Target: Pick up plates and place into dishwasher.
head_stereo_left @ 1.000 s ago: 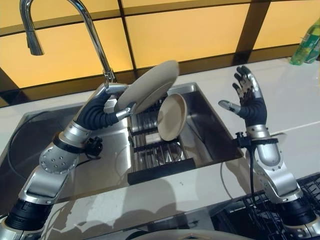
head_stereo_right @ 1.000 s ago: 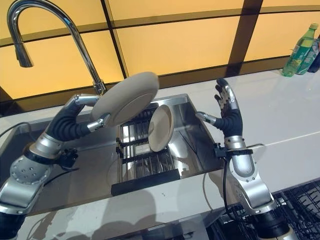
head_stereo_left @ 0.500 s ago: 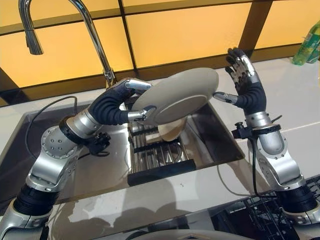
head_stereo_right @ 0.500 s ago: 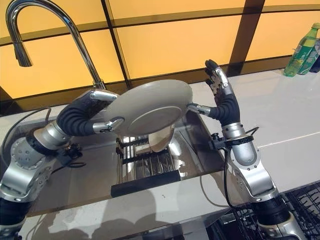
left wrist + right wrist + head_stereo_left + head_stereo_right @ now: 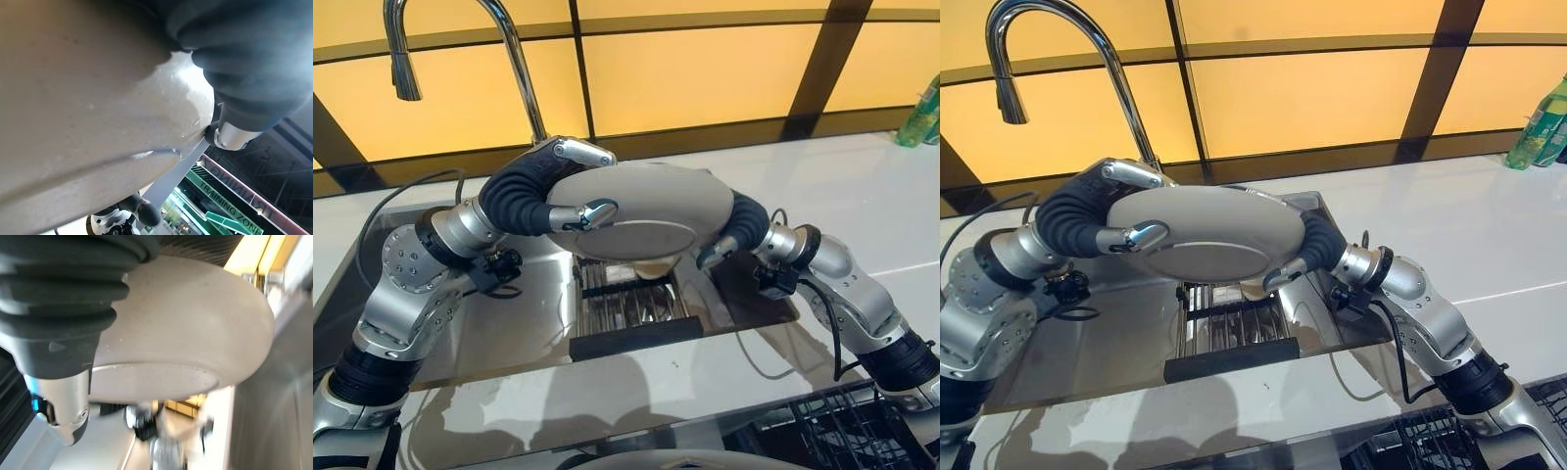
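A large beige plate (image 5: 646,201) hangs nearly flat above the sink, underside towards me, held by my left hand. My left hand (image 5: 530,188) is shut on its left rim, a finger over the top edge and the thumb (image 5: 589,212) on the underside. My right hand (image 5: 745,221) is open around the right rim: its thumb (image 5: 714,255) lies under the plate, its other fingers are hidden behind it. The right wrist view shows that thumb (image 5: 61,404) beside the plate's (image 5: 195,328) foot ring. A smaller beige plate (image 5: 1252,287) stands in the sink rack (image 5: 626,305), mostly hidden under the held one.
The steel sink (image 5: 524,323) lies below, with the tall faucet (image 5: 521,59) behind it. A green bottle (image 5: 926,116) stands on the white counter at the far right. A black dishwasher rack (image 5: 847,431) shows at the lower right, and my own pale body at the bottom edge.
The left hand has carried the plate right and tipped it flatter. The right hand, open and raised before, has moved, still open, to the plate's right rim. The camera has shifted slightly.
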Available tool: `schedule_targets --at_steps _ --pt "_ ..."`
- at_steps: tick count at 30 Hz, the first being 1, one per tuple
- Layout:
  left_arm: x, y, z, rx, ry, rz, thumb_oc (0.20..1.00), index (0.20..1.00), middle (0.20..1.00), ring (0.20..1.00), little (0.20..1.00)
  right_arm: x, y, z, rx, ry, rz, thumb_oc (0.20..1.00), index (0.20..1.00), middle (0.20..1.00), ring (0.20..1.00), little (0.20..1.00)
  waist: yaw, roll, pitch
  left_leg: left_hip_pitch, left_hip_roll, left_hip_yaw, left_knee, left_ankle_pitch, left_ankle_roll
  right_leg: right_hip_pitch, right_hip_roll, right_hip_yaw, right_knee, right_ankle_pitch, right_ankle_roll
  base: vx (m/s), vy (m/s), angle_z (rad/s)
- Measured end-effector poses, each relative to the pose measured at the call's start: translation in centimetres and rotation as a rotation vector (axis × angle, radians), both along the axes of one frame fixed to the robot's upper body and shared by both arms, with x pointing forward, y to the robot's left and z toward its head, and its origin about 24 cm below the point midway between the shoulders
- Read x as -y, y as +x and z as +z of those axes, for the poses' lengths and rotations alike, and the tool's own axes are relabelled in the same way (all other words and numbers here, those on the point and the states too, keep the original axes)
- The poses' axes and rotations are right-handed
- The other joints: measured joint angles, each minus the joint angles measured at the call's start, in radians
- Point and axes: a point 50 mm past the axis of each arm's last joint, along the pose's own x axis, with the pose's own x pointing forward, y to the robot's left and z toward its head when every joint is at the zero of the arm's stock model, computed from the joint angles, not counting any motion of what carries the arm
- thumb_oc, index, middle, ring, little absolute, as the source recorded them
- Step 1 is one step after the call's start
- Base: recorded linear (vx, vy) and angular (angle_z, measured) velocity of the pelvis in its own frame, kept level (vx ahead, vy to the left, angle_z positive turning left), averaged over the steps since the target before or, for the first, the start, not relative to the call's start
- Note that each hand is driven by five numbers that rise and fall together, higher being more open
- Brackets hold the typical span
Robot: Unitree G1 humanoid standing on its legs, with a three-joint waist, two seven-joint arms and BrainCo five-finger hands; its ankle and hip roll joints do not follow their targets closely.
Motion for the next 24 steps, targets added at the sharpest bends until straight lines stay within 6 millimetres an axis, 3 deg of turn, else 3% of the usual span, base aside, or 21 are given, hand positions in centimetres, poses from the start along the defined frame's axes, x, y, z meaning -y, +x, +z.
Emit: schedule_targets --at_steps 5,6,8,24 --pt "-0.2 0.1 0.1 -0.007 0.007 0.002 0.2 0.2 0.2 0.2 0.2 -0.5 0.2 -0.3 -0.018 -0.023 0.1 1.0 1.0 1.0 1.0 1.0 0.01 -0.002 -0.001 0.01 -0.001 -0.001 0.0 -0.001 0.0 0.013 0.0 0.001 -0.005 0.002 0.0 0.0 0.0 0.0" --pt "-0.2 0.1 0.1 -0.005 0.011 0.004 0.2 0.2 0.2 0.2 0.2 -0.5 0.2 -0.3 -0.015 -0.029 0.112 0.893 0.893 0.893 0.893 0.893 0.013 -0.003 -0.002 0.01 -0.001 -0.001 0.0 -0.001 0.0 0.014 0.0 0.001 -0.008 0.004 0.0 0.0 0.0 0.0" --pt "-0.3 0.2 0.3 -0.002 0.017 0.012 0.2 0.2 0.2 0.2 0.2 -0.5 0.1 -0.3 -0.013 -0.029 0.12 0.2 0.2 0.2 0.2 0.2 0.017 -0.002 -0.002 0.01 -0.001 0.0 0.0 -0.001 0.0 0.014 -0.001 0.002 -0.01 0.005 0.001 0.0 0.0 0.0" --pt "-0.9 1.2 -0.2 -0.048 -0.075 0.02 0.2 0.2 0.2 0.2 0.2 -1.2 0.4 0.9 0.046 0.149 0.042 0.2 0.2 0.2 0.2 0.2 0.004 0.005 -0.003 0.011 -0.002 0.0 0.0 -0.001 0.0 0.014 -0.002 0.005 -0.011 0.005 0.001 0.0 0.0 0.0"
